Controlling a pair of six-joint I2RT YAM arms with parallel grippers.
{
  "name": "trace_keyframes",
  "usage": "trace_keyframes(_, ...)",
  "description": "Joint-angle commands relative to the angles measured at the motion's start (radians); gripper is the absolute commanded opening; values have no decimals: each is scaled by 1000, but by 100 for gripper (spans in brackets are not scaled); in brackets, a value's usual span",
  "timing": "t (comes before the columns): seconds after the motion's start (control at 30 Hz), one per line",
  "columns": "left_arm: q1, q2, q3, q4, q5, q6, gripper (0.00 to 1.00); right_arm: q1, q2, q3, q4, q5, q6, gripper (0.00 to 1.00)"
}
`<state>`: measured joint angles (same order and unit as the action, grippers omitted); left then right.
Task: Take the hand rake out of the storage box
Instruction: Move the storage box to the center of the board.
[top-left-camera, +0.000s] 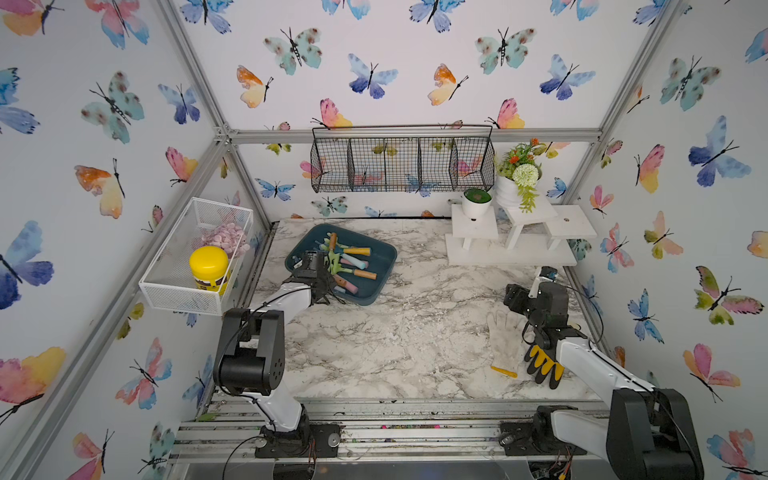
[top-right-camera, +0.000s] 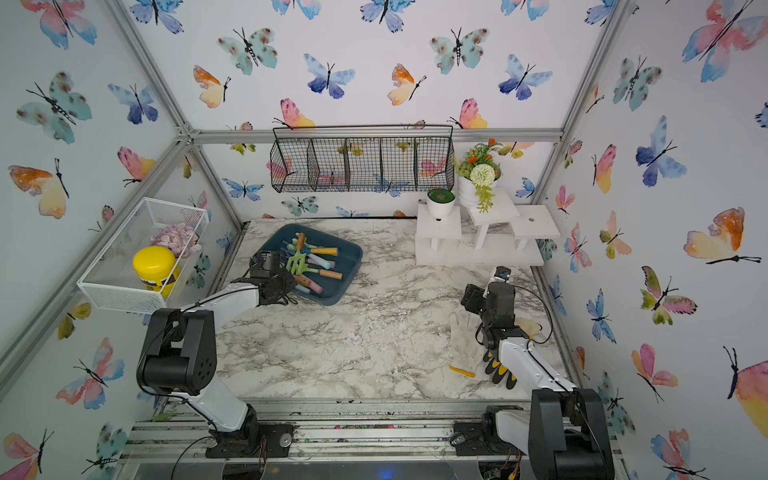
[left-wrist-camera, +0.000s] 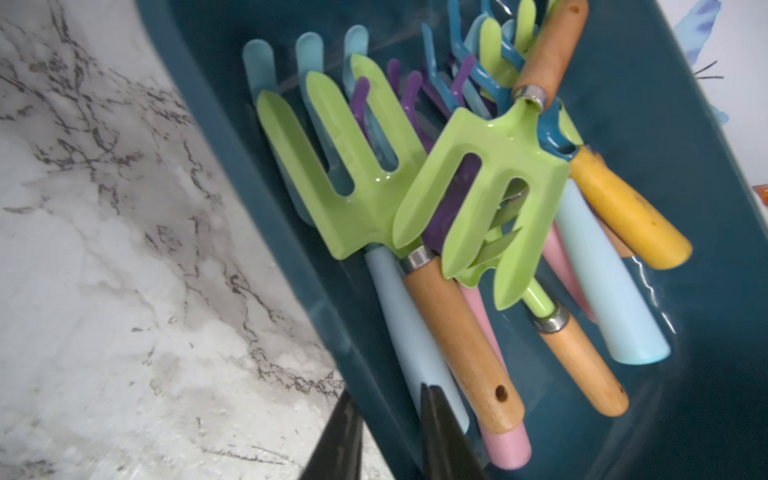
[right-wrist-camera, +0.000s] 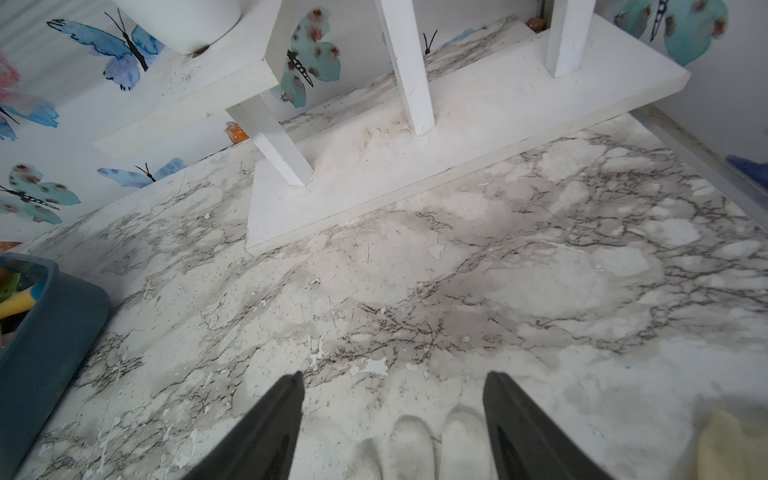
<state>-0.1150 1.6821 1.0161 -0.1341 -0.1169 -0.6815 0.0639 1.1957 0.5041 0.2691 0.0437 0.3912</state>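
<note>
The storage box (top-left-camera: 384, 266) (top-right-camera: 352, 259), a shallow dark teal tray, lies at the back left of the marble table. It holds several hand tools with green, blue and purple heads. A green hand rake (left-wrist-camera: 486, 174) (top-left-camera: 335, 266) with a wooden handle lies on top. My left gripper (left-wrist-camera: 384, 392) (top-left-camera: 330, 296) is at the box's near left corner. One finger is outside and one inside, shut on the box wall (left-wrist-camera: 291, 257). My right gripper (right-wrist-camera: 392, 376) (top-left-camera: 514, 297) hangs open over the fingertips of a white glove (right-wrist-camera: 411, 440), holding nothing.
A white stepped stand (top-left-camera: 511, 249) with potted plants fills the back right. The white glove (top-left-camera: 505, 336), a black-and-yellow glove (top-left-camera: 544, 365) and a small yellow item (top-left-camera: 503, 371) lie front right. A white mesh basket (top-left-camera: 195, 257) hangs left, a black wire rack (top-left-camera: 401, 164) behind.
</note>
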Motion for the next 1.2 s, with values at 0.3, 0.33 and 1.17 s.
trace_keyframes(0.3,-130,-10,14,-66,-55,99,0,-6,16,45,-16,-22,-23,70)
trace_keyframes(0.33,-144,-20,7,-68,-56,100,0,-6,15,45,-18,-26,-24,70)
trace_keyframes(1.17,-369,-81,-28,-52,101,245,0,-6,-9,71,-40,-421,-80,89)
